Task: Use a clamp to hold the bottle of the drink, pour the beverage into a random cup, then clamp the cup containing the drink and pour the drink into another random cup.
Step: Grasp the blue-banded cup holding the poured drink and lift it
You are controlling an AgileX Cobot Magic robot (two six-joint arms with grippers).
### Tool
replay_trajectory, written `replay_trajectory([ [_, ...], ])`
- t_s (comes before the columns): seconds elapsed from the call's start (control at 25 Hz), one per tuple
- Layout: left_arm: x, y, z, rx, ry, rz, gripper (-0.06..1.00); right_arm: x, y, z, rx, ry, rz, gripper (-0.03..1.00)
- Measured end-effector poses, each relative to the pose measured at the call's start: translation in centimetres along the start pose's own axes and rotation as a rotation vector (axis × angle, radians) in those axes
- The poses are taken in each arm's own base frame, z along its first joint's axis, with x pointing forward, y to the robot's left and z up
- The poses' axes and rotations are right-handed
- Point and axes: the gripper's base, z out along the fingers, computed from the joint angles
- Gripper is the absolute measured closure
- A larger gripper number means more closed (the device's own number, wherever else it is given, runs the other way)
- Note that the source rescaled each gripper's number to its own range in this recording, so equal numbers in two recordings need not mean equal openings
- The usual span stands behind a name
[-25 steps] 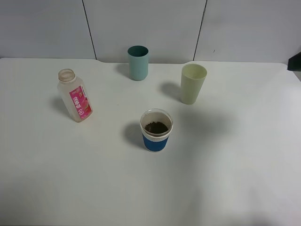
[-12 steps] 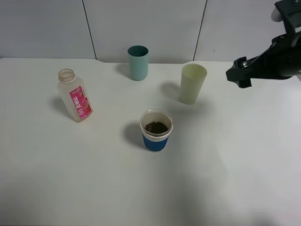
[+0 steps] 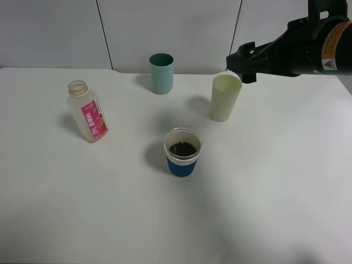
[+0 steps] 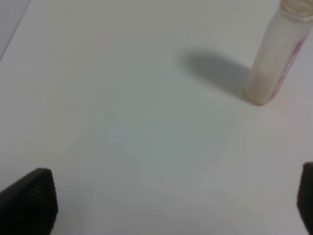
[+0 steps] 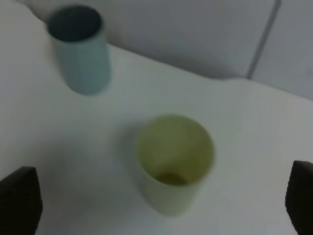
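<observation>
Hanging over the tall pale green cup (image 3: 225, 98), the right gripper (image 3: 241, 65) is spread wide, empty. The blue-sleeved cup (image 3: 183, 160) of dark drink (image 3: 183, 148) stands upright in front of that green cup, slightly leftward; the right arm (image 3: 313, 52) looks nearer.

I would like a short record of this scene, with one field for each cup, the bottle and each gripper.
bottle: upright, uncapped, looks empty, far left
blue-sleeved cup: upright, centre, holds dark beverage
pale green cup: upright, right of the teal cup
teal cup: upright, at the back
right gripper: open, holds nothing, hovers near the pale green cup
left gripper: open, holds nothing, apart from the bottle
</observation>
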Motion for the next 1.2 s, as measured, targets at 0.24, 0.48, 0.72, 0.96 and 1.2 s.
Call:
replay_trajectory([
  [0.24, 0.0, 0.0, 0.0, 0.0, 0.0, 0.0, -0.06, -0.3, 2.2, -0.1, -0.119, -0.04, -0.076, -0.03],
  [0.48, 0.0, 0.0, 0.0, 0.0, 0.0, 0.0, -0.06, -0.1, 5.0, -0.3, -0.22, -0.039, -0.158, -0.03],
  [0.72, 0.0, 0.0, 0.0, 0.0, 0.0, 0.0, -0.06, 1.6, 6.0, 1.8, -0.246, 0.051, -0.152, -0.03],
  [0.96, 0.0, 0.0, 0.0, 0.0, 0.0, 0.0, -0.06, 3.5, 7.9, 3.7, -0.333, 0.127, -0.174, -0.03],
  [1.2, 0.0, 0.0, 0.0, 0.0, 0.0, 0.0, -0.06, 4.6, 8.6, 4.6, -0.388, 0.156, -0.206, -0.03],
])
